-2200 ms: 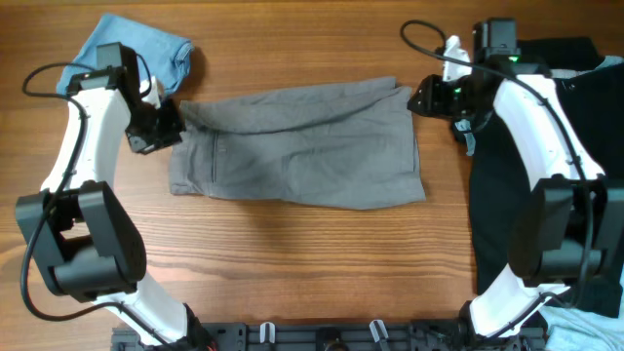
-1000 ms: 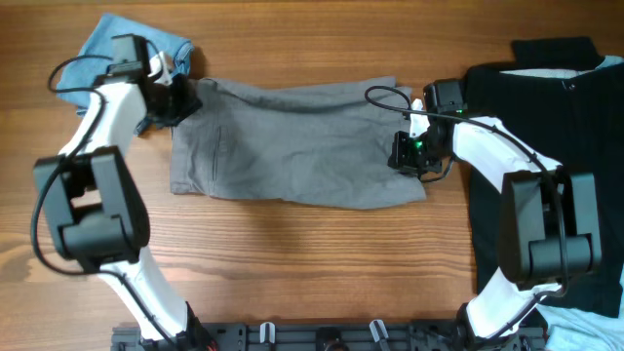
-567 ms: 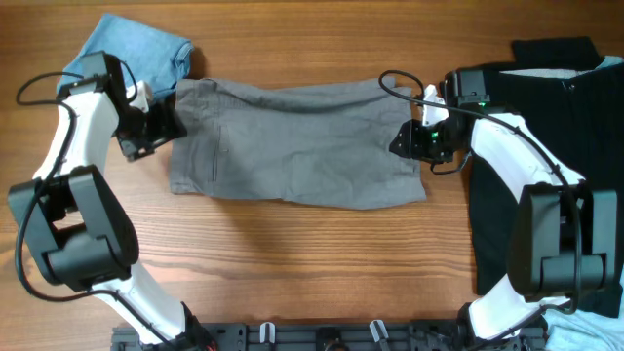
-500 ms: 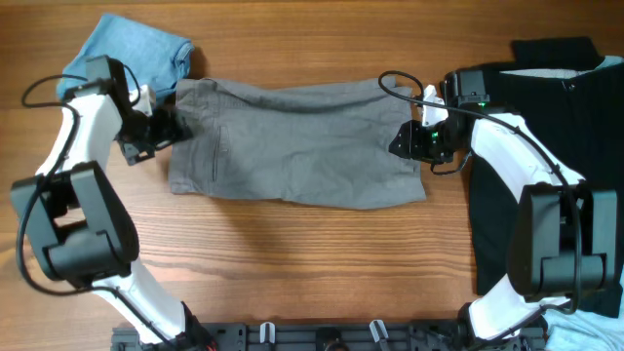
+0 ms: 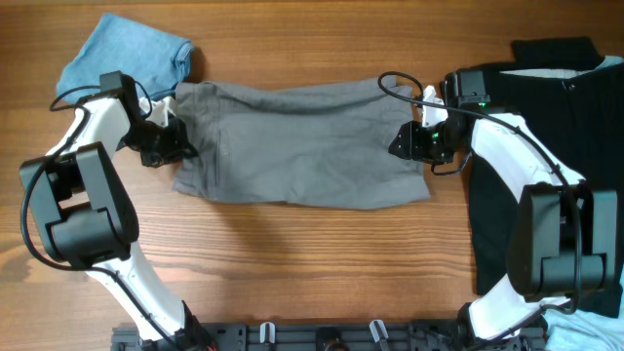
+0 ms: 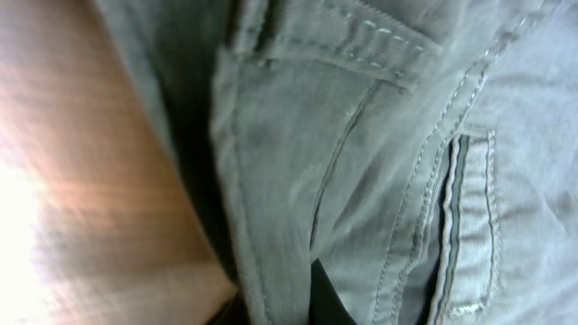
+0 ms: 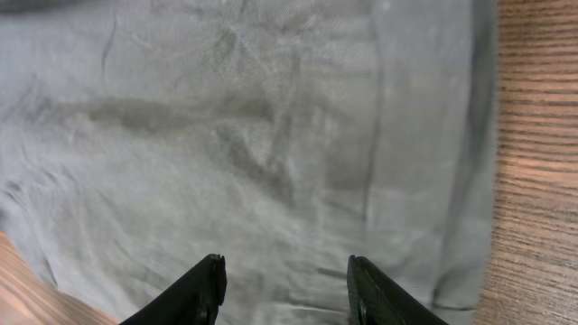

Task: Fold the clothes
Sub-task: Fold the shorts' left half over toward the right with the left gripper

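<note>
I am getting the grey shorts (image 5: 302, 146) ready to fold. My left gripper (image 5: 168, 146) is pinching their waistband. My right gripper (image 7: 284, 280) is about half open just above them, and for now it stays still.

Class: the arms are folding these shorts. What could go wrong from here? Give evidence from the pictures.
1. The left jaws seem to pinch only a thin fold at the edge of the grey shorts; it may slip out on lifting.
2. The right jaws stand open over flat fabric, so closing might catch one layer only.
3. The black garment lies under the right arm and could get dragged.
</note>
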Motion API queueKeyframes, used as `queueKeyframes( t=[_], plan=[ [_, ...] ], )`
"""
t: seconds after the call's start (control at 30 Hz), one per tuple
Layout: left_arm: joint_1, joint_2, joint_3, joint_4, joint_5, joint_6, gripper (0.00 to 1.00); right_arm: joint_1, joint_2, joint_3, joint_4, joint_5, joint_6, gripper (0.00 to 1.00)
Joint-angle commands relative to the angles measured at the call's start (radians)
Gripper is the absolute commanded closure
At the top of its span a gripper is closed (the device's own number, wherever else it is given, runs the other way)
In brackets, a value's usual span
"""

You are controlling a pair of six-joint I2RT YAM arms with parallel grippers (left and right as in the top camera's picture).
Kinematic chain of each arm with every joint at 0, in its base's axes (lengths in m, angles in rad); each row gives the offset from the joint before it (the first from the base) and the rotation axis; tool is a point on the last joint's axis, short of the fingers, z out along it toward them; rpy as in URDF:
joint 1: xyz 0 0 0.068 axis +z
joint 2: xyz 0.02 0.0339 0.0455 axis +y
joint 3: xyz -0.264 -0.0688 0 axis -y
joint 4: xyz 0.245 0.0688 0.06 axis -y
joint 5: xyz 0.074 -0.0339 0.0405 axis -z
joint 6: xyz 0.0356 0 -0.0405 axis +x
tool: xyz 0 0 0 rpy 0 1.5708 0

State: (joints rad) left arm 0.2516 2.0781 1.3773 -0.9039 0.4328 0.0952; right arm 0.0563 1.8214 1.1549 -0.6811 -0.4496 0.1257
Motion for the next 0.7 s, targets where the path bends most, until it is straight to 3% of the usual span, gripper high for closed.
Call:
queueKeyframes(
  t=[0.0,0.2,0.37,0.67],
  plan=[
    [0.044,-0.016,0.078,-0.138,-0.043,-0.066,0.96,0.002,-0.019,0.016,-0.012,-0.023,-0.021,0.52],
    [0.077,-0.088,0.403,-0.449,-0.048,-0.08,0.96,0.002,-0.019,0.016,-0.026,-0.023,-0.021,0.52],
    [0.001,-0.125,0.635,-0.57,-0.047,-0.135,0.96,0.002,-0.019,0.016,-0.03,-0.023,-0.021,0.52],
    [-0.364,-0.088,0.624,-0.561,-0.137,-0.209,0.96,0.002,-0.019,0.016,-0.045,-0.023,-0.018,0.52]
  ],
)
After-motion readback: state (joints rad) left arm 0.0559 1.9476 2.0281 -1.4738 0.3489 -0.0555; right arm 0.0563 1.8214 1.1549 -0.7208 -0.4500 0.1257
